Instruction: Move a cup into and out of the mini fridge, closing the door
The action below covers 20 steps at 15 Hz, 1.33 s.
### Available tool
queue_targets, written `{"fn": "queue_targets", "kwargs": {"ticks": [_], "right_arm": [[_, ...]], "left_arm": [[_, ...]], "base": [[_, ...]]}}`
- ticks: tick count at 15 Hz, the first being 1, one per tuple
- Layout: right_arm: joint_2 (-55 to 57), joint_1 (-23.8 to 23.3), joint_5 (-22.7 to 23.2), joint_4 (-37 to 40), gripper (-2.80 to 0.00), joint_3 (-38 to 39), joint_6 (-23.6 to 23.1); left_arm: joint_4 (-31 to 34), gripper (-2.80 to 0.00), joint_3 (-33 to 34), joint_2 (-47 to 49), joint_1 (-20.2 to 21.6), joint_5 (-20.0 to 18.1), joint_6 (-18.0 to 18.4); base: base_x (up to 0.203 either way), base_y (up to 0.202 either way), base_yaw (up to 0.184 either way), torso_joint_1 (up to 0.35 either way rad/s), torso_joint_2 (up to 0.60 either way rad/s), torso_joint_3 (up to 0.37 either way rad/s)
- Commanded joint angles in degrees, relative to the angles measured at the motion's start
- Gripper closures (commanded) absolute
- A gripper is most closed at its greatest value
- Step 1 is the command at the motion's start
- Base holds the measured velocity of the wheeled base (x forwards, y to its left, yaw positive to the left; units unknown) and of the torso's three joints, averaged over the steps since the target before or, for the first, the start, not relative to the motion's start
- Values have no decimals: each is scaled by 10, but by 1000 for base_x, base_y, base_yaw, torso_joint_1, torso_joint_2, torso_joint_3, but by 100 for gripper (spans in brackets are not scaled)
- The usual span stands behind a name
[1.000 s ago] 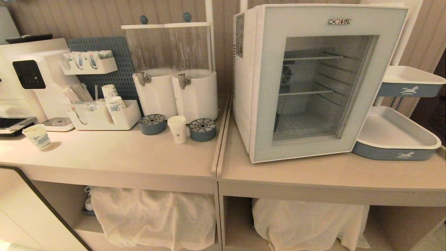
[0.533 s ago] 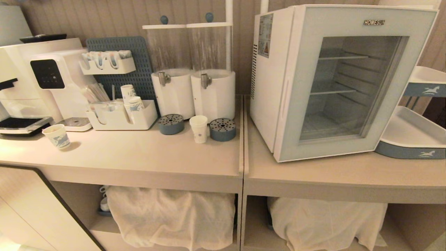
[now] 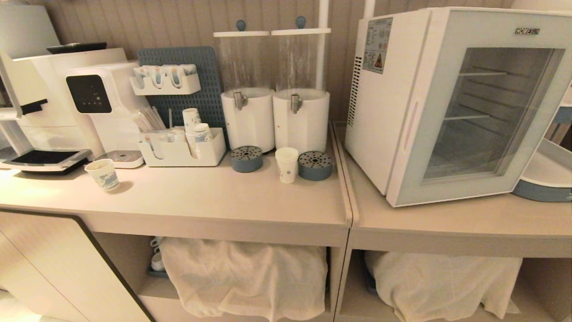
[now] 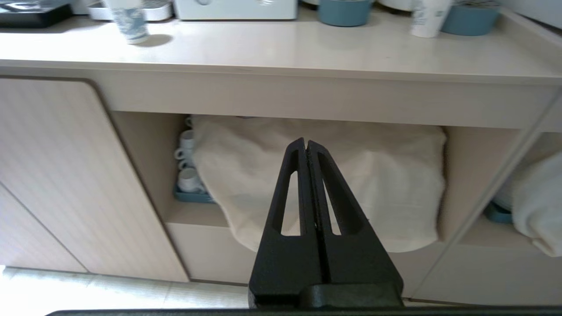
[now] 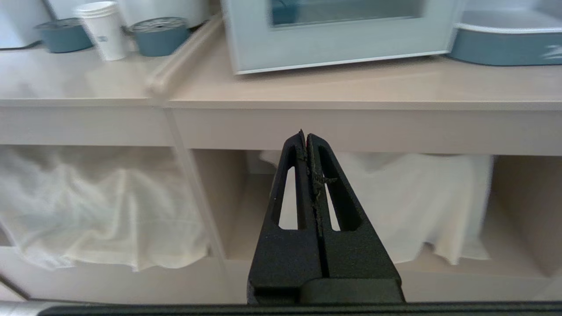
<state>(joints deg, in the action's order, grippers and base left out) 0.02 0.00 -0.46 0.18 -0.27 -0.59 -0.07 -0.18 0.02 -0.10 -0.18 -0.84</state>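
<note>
The cup (image 3: 286,164), white paper with faint blue print and a layered rim, stands upright on the counter between two blue drip trays; it also shows in the right wrist view as the cup (image 5: 102,30) and, cut off at the picture's edge, as the cup (image 4: 428,17). The mini fridge (image 3: 389,103) sits on the right counter with its glass door (image 3: 482,112) shut. Neither arm shows in the head view. My left gripper (image 4: 306,142) is shut and empty, low in front of the shelf under the counter. My right gripper (image 5: 305,135) is shut and empty below the counter edge under the fridge.
Two white dispensers (image 3: 272,116) stand behind the cup, with blue drip trays (image 3: 315,165) beside it. A shorter printed cup (image 3: 103,174) and a coffee machine (image 3: 80,98) are at the left. A blue tray (image 3: 545,179) stands right of the fridge. Cloth-covered items (image 3: 250,273) fill the lower shelves.
The whole head view has shifted rightward in the picture, so the camera has turned or moved left; the fridge's side panel now shows more. Nothing on the counter has moved.
</note>
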Motion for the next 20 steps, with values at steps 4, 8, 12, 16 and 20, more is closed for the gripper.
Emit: {"fn": "queue_targets", "kwargs": {"ticks": [4, 8, 12, 16, 20], "right_arm": [[0, 0, 0, 0, 0, 0, 4], [0, 0, 0, 0, 0, 0, 6], [0, 0, 0, 0, 0, 0, 6], [0, 0, 0, 0, 0, 0, 6], [0, 0, 0, 0, 0, 0, 6]], "left_arm": [[0, 0, 0, -1, 0, 0, 0], [0, 0, 0, -1, 0, 0, 0], [0, 0, 0, -1, 0, 0, 0], [0, 0, 0, -1, 0, 0, 0], [0, 0, 0, -1, 0, 0, 0]], "base": [[0, 189, 0, 0, 3, -2], [0, 191, -1, 3, 3, 1], [0, 192, 0, 2, 4, 0], [0, 192, 0, 1, 3, 3], [0, 190, 0, 1, -1, 3]]}}
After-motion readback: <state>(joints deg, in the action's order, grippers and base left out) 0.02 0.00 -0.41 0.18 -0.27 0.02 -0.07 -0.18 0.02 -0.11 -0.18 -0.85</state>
